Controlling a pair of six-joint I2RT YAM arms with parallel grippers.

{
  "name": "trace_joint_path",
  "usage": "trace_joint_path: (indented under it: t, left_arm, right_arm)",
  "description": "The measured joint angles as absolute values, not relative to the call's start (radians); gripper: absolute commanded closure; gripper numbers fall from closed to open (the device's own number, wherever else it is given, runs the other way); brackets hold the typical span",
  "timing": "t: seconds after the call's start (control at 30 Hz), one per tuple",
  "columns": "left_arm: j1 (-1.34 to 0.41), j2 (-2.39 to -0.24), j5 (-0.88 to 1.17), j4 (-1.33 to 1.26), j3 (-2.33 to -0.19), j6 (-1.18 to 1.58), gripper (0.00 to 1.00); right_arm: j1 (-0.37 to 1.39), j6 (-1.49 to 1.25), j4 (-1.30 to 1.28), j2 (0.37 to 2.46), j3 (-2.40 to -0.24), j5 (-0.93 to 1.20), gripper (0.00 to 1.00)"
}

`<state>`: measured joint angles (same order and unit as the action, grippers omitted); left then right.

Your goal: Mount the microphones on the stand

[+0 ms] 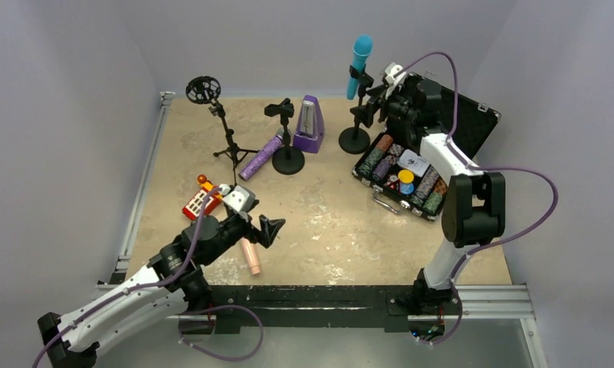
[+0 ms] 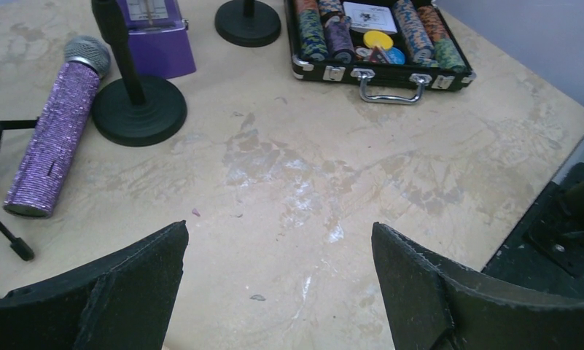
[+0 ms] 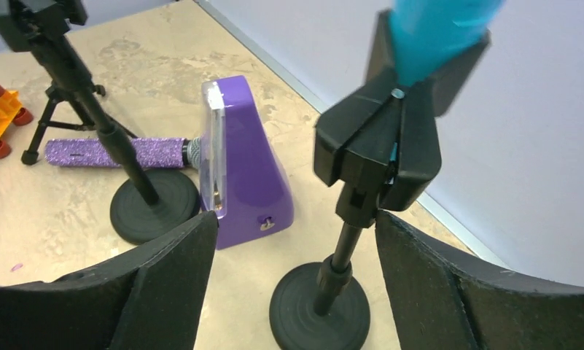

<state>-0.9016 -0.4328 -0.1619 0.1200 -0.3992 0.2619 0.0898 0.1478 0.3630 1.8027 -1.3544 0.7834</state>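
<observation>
We find the cyan microphone clipped in its stand at upper centre, the purple microphone and pink microphone lying on the worktop, and the left gripper and right gripper with fingers apart; next, we judge, the left must descend onto the purple one at upper left.

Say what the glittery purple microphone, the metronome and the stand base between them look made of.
Purple microphone: body covered in sparkling, rhinestone-like glitter, head of grey metal-looking mesh. Metronome: smooth, slightly glossy purple plastic, probably, with a clear front cover. Stand base: matte black disc, likely painted metal.
</observation>
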Motion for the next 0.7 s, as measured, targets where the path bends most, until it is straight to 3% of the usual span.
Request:
trace_joint_path:
  t: [0.43, 0.7]
  left_arm:
    - [-0.686, -0.902, -0.123, -0.078, -0.566, 0.215, 0.02]
    - [-0.548, -1.191, -0.005, -0.272, -0.678, 0.172, 0.11]
  right_arm:
    - [0.065, 0.198, 0.174, 1.512, -1.124, 0.875, 0.12]
    - [0.065, 0.252, -0.219, 1.335, -1.11, 0.986, 0.12]
